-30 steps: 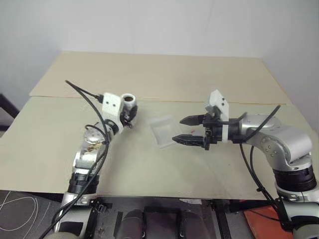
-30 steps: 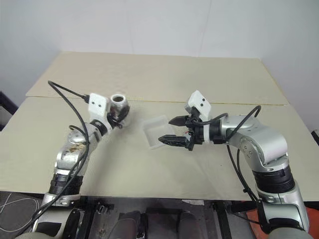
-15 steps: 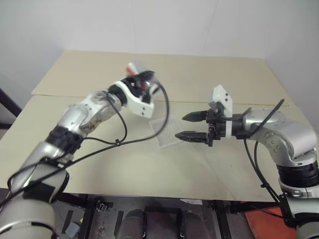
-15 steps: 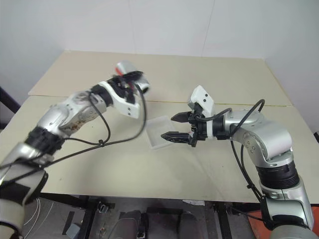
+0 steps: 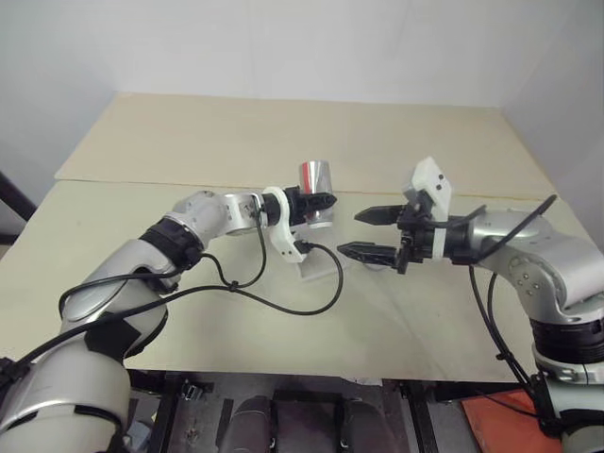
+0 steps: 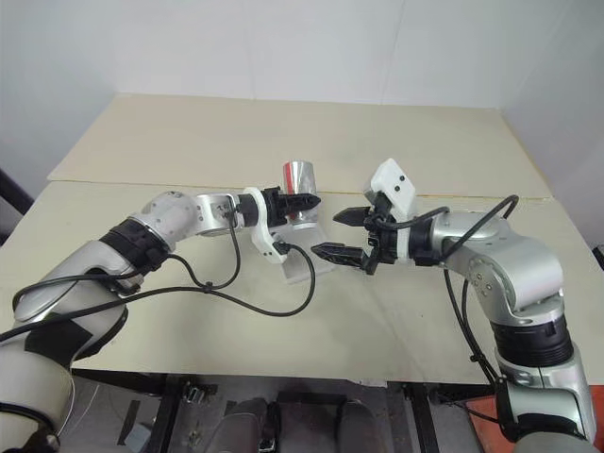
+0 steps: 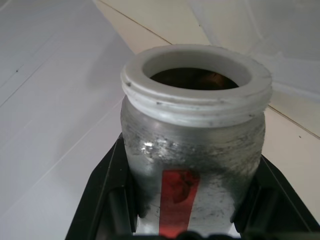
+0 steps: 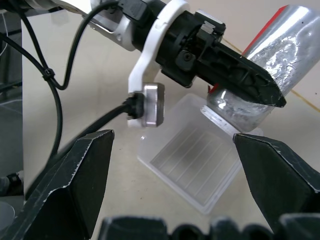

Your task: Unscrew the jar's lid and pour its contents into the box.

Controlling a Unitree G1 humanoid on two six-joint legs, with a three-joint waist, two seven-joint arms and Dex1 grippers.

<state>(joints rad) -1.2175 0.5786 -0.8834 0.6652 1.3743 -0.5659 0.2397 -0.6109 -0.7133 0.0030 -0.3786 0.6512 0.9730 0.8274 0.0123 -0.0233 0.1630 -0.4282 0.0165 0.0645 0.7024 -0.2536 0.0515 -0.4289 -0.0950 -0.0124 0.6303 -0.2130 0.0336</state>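
**Open Jar Tipped Over the Box, Lid Already Off**

At the centre of the head view, the left gripper (image 5: 316,203) is clamped on the jar (image 5: 317,179), its black fingers (image 7: 107,200) pressing the silvery wall on either side of the red-and-white label. The jar's white threaded mouth is bare, with brown contents (image 7: 200,79) lying just inside. Seen from the right wrist, the jar leans mouth-down, its neck just above, perhaps touching, the far rim of the box (image 8: 192,167), which rests on the table (image 5: 236,142) just below frame centre. To the right of centre, the right gripper (image 5: 370,234) hovers near the box with its two fingers spread wide and nothing between them.

The jar looks light, rigid and smooth, so a side grip at mid-body, as here, seems the surest hold; the shiny skin could slip if squeezed loosely. The translucent box appears thin and very light, likely to skid if nudged; its rim would be the place to steady it.
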